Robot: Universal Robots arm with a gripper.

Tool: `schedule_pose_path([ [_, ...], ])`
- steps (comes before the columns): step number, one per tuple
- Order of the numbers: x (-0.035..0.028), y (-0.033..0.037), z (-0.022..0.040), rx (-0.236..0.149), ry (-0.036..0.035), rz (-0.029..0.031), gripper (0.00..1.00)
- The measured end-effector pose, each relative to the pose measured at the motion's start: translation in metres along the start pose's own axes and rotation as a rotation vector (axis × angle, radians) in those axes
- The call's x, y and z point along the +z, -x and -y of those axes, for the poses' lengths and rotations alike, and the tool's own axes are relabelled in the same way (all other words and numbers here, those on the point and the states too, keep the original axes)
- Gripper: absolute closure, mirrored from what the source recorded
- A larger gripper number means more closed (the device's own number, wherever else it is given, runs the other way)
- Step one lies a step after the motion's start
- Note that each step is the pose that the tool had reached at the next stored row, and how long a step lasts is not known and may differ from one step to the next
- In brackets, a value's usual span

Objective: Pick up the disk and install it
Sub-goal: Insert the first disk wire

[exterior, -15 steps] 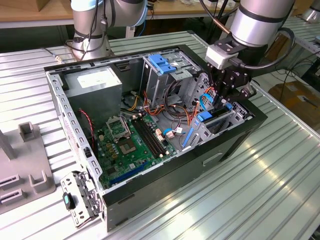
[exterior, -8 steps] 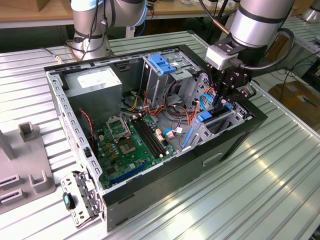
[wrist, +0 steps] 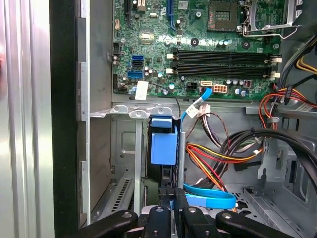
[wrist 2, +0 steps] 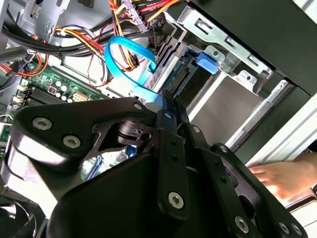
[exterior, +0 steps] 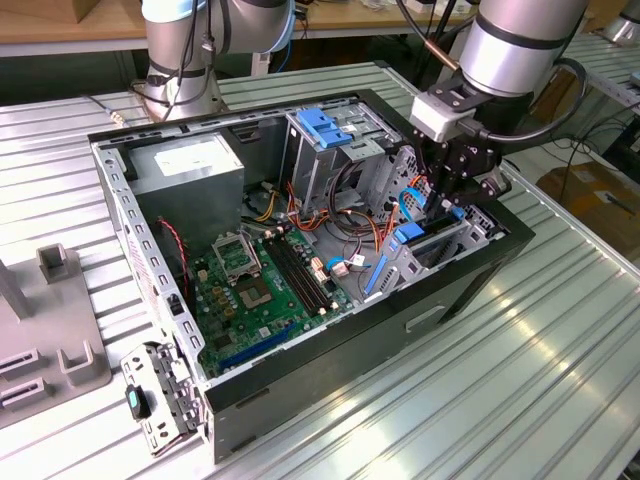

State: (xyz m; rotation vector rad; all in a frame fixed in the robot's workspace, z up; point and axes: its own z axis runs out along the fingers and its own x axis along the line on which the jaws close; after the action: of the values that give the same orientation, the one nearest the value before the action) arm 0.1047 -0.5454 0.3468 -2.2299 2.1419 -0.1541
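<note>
Disk [wrist: 163, 148] upright in bay, tool [wrist: 173, 208] gripping it, blue cable [wrist: 210, 200] beside

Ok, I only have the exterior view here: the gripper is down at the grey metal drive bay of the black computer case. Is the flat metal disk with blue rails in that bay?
Observer: In the first wrist view the disk's blue end sits in the bay slot, just ahead of the gripper.
Operator: Anything near the case I'm missing?
Observer: In the second wrist view a person's hand lies outside the black case wall.
</note>
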Motion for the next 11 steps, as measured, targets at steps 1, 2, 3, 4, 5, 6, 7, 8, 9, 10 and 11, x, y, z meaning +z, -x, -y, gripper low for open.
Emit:
schedule_pose_path([
  [1, 0.0002, 0.0000, 0.0000, 0.000, 0.0000, 0.0000, 0.84],
  [2, 0.0010, 0.0000, -0.0001, 0.000, 0.0000, 0.0000, 0.84],
  [3, 0.0012, 0.0000, -0.0001, 0.000, 0.0000, -0.0001, 0.84],
  [4, 0.0012, 0.0000, -0.0001, 0.000, 0.0000, -0.0001, 0.84],
  [5, 0.0013, 0.0000, -0.0001, 0.000, 0.0000, 0.0000, 0.84],
  [6, 0.0014, 0.0000, -0.0001, 0.000, 0.0000, 0.0000, 0.84],
  [7, 0.0022, 0.0001, -0.0002, 0.000, 0.0000, 0.0004, 0.84],
  [8, 0.0035, 0.0001, -0.0003, 0.000, 0.0000, 0.0000, 0.84],
  [9, 0.0041, 0.0002, -0.0004, 0.000, 0.0000, 0.0000, 0.84],
  [10, 0.0049, 0.0002, -0.0005, 0.000, 0.0000, -0.0001, 0.84],
  [11, 0.0056, 0.0002, -0.0006, 0.000, 0.0001, -0.0005, 0.84],
])
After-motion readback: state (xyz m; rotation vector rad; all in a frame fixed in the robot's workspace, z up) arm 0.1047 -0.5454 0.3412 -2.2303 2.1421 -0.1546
